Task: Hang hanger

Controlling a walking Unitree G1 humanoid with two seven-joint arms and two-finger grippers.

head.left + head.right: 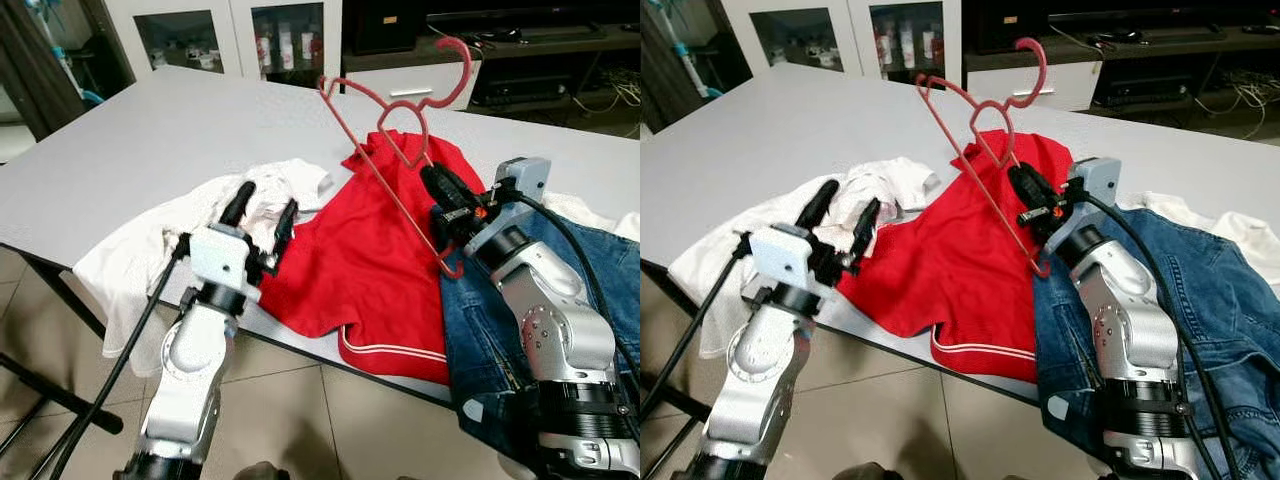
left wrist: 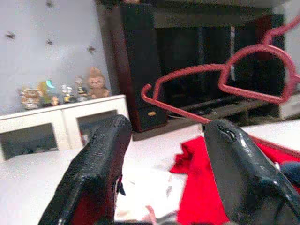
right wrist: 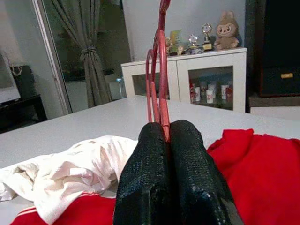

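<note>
A red plastic hanger (image 1: 400, 130) stands tilted above the table, its hook pointing up and to the right. My right gripper (image 1: 437, 187) is shut on one of the hanger's shoulder arms, above a red shirt (image 1: 370, 260); in the right wrist view the hanger (image 3: 158, 61) rises from between the pressed fingers (image 3: 185, 159). My left gripper (image 1: 262, 215) is open over a white garment (image 1: 170, 240) near the table's front edge, holding nothing. In the left wrist view the hanger (image 2: 225, 79) hangs beyond the spread fingers (image 2: 98, 164).
The grey table (image 1: 150, 140) carries the red shirt, the white garment and a blue denim piece (image 1: 590, 270) at the right. White glass-door cabinets (image 1: 230, 35) and a dark TV unit (image 1: 520, 50) stand behind. Tiled floor (image 1: 300, 400) lies below the front edge.
</note>
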